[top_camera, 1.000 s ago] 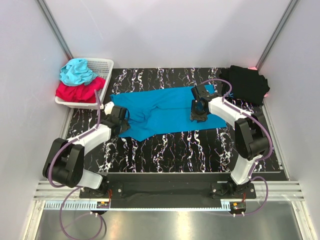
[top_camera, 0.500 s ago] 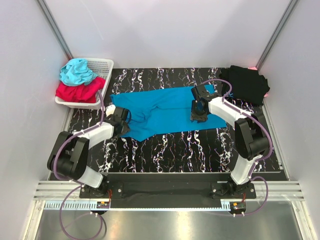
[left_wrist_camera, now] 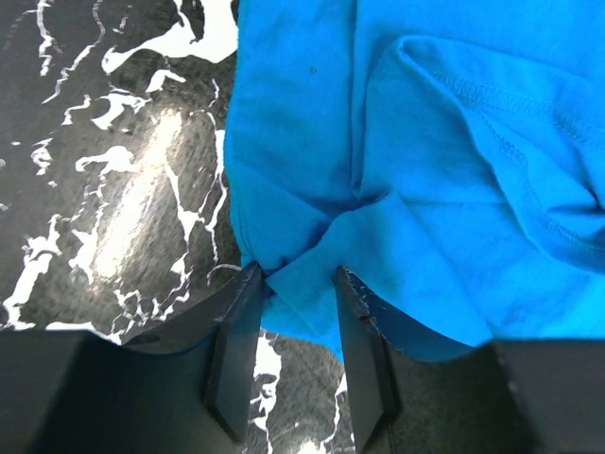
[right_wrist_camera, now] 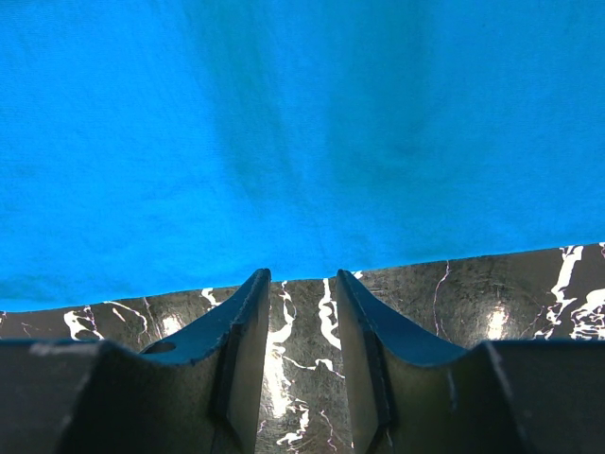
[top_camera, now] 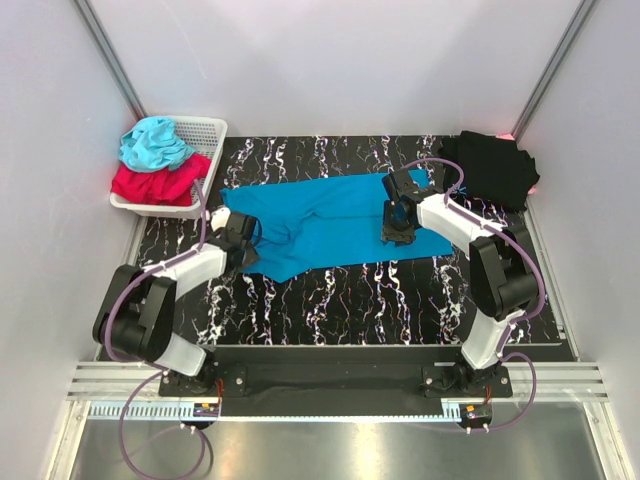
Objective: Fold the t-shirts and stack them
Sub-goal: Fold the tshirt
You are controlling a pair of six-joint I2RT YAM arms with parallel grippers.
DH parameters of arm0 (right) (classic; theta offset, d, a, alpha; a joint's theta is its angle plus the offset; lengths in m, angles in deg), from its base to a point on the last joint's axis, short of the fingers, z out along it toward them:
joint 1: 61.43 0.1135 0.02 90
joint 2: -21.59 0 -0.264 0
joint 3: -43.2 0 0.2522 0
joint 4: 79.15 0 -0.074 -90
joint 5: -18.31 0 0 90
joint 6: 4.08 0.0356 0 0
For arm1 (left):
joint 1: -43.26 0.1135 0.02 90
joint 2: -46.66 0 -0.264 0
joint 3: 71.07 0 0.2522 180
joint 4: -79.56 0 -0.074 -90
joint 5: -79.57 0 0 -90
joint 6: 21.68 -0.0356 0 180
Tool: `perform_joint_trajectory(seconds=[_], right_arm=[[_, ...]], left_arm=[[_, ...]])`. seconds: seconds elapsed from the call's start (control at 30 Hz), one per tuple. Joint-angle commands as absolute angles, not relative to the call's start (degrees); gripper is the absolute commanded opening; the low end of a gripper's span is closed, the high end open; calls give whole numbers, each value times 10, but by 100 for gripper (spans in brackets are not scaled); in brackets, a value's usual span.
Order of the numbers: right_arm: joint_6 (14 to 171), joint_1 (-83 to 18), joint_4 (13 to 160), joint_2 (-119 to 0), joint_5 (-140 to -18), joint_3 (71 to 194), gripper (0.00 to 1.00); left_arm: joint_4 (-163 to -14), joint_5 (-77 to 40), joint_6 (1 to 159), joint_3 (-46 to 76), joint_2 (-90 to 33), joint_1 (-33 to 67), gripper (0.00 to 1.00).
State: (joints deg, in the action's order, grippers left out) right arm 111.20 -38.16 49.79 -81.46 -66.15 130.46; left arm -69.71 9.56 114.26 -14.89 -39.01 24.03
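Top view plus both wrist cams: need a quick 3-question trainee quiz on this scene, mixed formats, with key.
1. Multiple choice: in the right wrist view, what shows between the fingers of the right gripper? A) yellow cloth B) bare black white-veined marbled table C) a hanger
2. True or false: the black cloth t-shirt lies in the white plastic lattice basket.
3. Short answer: which garment's corner sits between the fingers of the left gripper?
Key: 1 B. 2 False: the black cloth t-shirt lies on the table's far right corner; the basket holds red cloth and pale-blue cloth. 3 The spread medium-blue short-sleeved cloth t-shirt.
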Motion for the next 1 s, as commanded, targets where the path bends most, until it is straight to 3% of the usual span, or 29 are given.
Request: perform_joint_trajectory(seconds=[0.0, 0.13, 0.33, 0.97], right_arm=[[1107, -375, 498, -809, -648, 1315, 41], [1108, -375, 497, -809, -648, 1315, 41], [1106, -376, 496, -805, -646, 1314, 41], [1101, -375, 497, -807, -641, 1313, 40]], left_arm=[[-687, 104, 1148, -128, -351, 243, 42], [-680, 112, 1148, -130, -324, 243, 43], [-685, 106, 1145, -120, -352, 243, 32], [-672, 131, 1162, -117, -389, 243, 41]])
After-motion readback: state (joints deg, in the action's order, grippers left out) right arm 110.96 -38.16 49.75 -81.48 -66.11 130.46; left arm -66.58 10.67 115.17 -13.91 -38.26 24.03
